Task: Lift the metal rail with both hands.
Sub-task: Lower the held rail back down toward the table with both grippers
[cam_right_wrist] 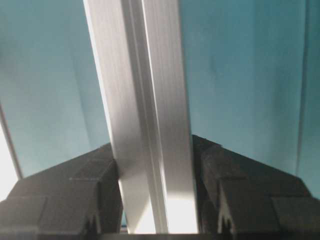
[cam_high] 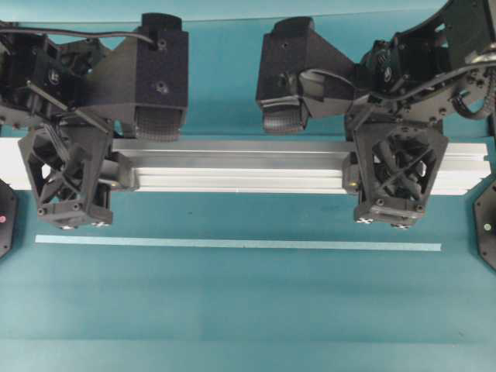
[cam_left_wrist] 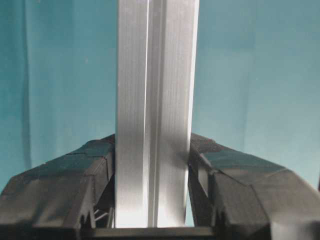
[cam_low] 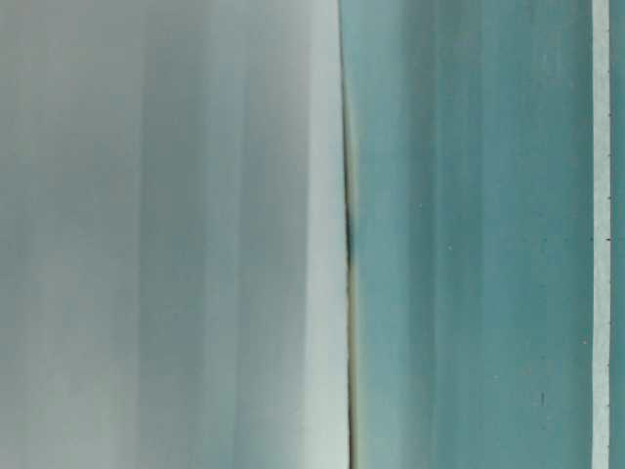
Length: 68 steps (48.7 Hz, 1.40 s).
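A: What's nearest the overhead camera's lower edge?

B: Bare teal table mat [cam_high: 248,310]. Above it lies a thin pale-green tape strip [cam_high: 237,245], running left to right, well apart from the arms. At either side edge a dark rounded object pokes in, too cropped to name.

A: And beyond the strip?

B: The metal rail [cam_high: 232,167], silver and grooved lengthwise, parallel to the tape and spanning most of the view. The table-level view is mostly a pale blur beside teal surface; nothing more can be read there.

A: Where do the grippers sit on it?

B: The left gripper [cam_high: 74,167] straddles the rail near its left end, the right gripper [cam_high: 397,167] near its right end. In the left wrist view the rail [cam_left_wrist: 155,125] runs between the two black fingers [cam_left_wrist: 235,185], both pressed against its sides. The right wrist view shows the same: rail [cam_right_wrist: 147,125] clamped between fingers [cam_right_wrist: 245,185] touching both faces.

A: So both are gripping?

B: Yes, each is closed on the rail. Farther back, the black arm bodies [cam_high: 155,70] hang over the teal surface.
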Available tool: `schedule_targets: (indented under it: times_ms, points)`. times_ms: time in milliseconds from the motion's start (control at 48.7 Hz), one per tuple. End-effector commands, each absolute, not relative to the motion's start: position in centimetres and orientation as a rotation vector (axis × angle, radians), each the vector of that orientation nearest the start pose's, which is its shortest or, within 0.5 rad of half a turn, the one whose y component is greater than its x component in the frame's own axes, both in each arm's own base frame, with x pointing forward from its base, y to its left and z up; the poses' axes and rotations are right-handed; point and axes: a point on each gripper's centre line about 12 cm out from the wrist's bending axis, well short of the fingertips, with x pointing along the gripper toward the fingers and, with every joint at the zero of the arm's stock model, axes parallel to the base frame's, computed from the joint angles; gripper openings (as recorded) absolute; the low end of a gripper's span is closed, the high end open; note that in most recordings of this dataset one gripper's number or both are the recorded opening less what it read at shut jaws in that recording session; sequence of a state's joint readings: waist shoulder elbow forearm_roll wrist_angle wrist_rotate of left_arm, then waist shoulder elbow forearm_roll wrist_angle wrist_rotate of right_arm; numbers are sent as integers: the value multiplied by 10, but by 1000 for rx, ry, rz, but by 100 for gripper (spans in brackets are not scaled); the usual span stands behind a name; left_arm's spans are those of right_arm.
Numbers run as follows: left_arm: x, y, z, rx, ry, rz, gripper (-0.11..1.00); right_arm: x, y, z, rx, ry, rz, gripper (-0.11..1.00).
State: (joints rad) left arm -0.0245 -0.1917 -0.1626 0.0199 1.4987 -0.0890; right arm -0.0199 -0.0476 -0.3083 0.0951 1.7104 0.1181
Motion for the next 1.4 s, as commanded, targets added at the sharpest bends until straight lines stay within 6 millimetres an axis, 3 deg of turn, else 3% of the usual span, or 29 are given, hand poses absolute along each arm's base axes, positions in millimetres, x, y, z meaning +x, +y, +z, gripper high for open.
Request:
schedule_targets:
  times_ms: [0, 267, 472, 760, 1048, 1376]
  points:
    - [334, -4, 430, -53, 1098, 54, 36, 357, 3, 409, 180, 1362, -29, 39]
    - [344, -3, 384, -54, 1118, 56, 36, 364, -1, 360, 183, 1388, -41, 39]
    - [346, 0, 342, -56, 1167, 66, 36, 359, -6, 333, 197, 1388, -57, 39]
    - [345, 7, 294, -63, 1165, 78, 36, 362, -6, 276, 207, 1393, -70, 39]
    - [345, 13, 225, -60, 1224, 84, 36, 369, -9, 227, 214, 1395, -86, 39]
    - [346, 19, 187, -60, 1224, 89, 36, 368, -11, 184, 212, 1379, -100, 39]
